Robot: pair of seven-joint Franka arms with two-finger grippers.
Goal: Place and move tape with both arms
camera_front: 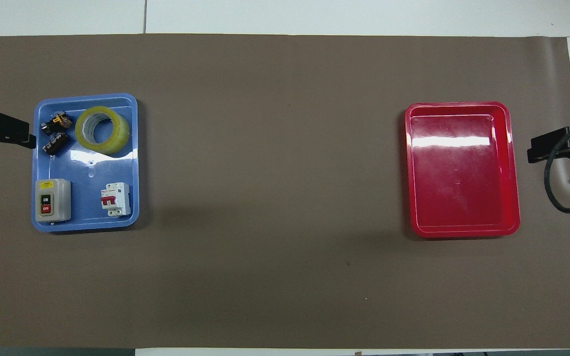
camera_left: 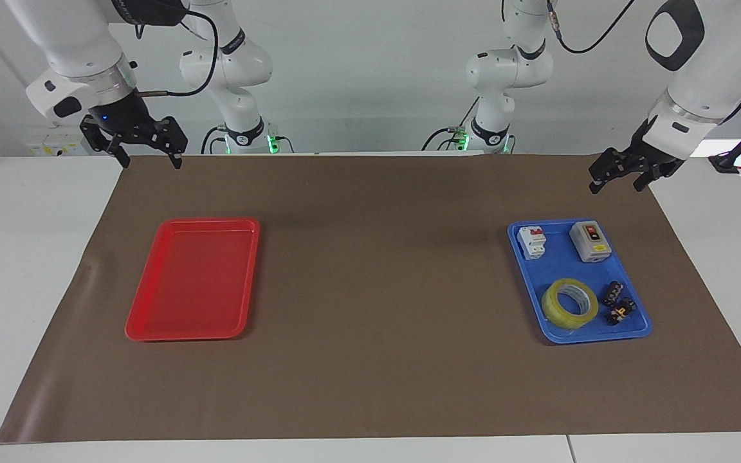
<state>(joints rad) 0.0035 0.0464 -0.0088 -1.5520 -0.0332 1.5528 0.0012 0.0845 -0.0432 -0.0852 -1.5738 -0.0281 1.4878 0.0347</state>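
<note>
The tape (camera_left: 570, 303) is a yellow translucent roll with a white core. It lies flat in the blue tray (camera_left: 560, 257), in the part farther from the robots, and also shows in the overhead view (camera_front: 103, 129). My left gripper (camera_left: 617, 185) is open and empty, raised over the mat's edge at the left arm's end, beside the blue tray (camera_front: 117, 168) and apart from the tape. My right gripper (camera_left: 150, 161) is open and empty, raised over the mat's edge at the right arm's end, clear of the red tray (camera_left: 193, 286).
The blue tray also holds two small black connectors (camera_left: 619, 303) beside the tape, a grey on/off switch box (camera_left: 591, 242) and a white circuit breaker (camera_left: 532, 242). The red tray (camera_front: 463, 168) has nothing in it. A brown mat (camera_left: 377, 289) covers the table.
</note>
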